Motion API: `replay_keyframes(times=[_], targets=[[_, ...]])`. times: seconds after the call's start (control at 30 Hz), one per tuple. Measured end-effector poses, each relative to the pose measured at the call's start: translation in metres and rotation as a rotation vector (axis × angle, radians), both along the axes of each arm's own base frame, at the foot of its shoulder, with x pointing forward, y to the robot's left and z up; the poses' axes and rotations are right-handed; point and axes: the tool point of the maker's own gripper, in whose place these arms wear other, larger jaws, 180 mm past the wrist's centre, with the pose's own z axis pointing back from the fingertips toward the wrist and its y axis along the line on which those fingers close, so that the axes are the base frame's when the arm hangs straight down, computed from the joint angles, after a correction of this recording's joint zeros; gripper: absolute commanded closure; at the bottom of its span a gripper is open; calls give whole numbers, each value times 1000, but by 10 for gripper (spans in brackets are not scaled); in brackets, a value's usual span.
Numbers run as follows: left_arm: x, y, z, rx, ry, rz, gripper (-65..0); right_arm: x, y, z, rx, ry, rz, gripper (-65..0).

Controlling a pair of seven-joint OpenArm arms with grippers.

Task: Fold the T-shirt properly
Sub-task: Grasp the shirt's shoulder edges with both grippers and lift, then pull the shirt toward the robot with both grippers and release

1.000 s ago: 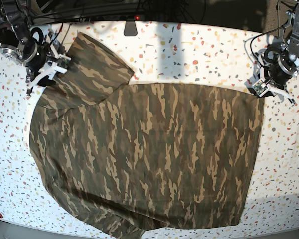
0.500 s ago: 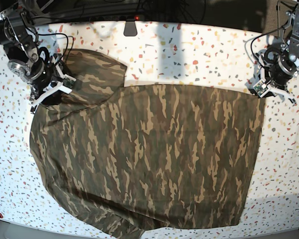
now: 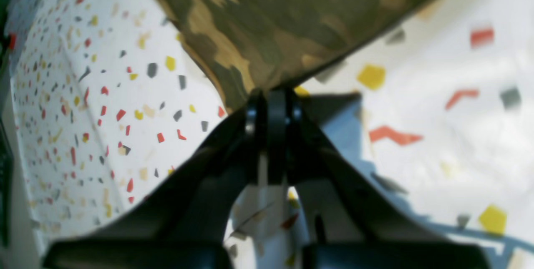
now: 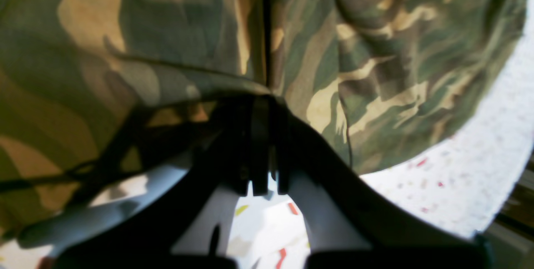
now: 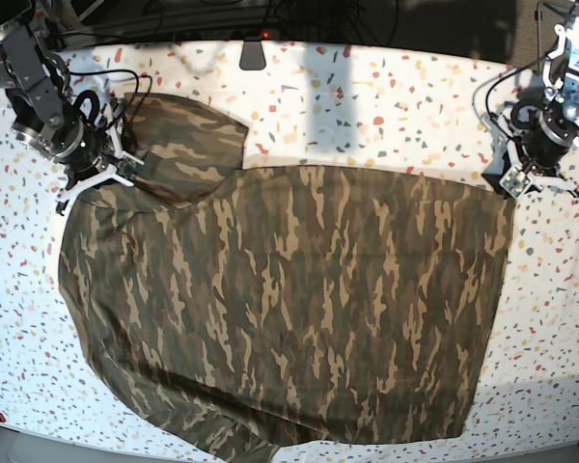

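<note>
The camouflage T-shirt lies spread flat over most of the speckled table. Its sleeve at the back left sticks out toward the back. My right gripper sits at that sleeve, and in the right wrist view it is shut on a bunched fold of the camouflage cloth. My left gripper is at the shirt's back right corner. In the left wrist view it is shut on the tip of that corner.
The white terrazzo table shows bare along the back and the right side. A small black mount and cables sit at the back edge. The shirt's other sleeve reaches the table's front edge.
My right gripper has closed on the cloth at the back-left sleeve. My left gripper has shifted slightly right at the shirt's corner.
</note>
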Motion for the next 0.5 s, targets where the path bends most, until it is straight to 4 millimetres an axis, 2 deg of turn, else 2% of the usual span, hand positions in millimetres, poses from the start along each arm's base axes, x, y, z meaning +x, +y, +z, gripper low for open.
replay_keyframes(times=[0.13, 0.27, 0.4, 0.5], targets=[[-2, -6, 10, -66, -16, 17, 0, -3, -6, 5, 9, 25, -43, 0], [-18, -2, 23, -122, -28, 56, 0, -17, -5, 14, 31, 21, -57, 0], [-29, 16, 47, -174, -75, 131, 0, -33, 0, 36, 122, 5, -107, 0], [-45, 20, 56, -184, -75, 146, 0, -42, -4, 54, 153, -21, -132, 0]])
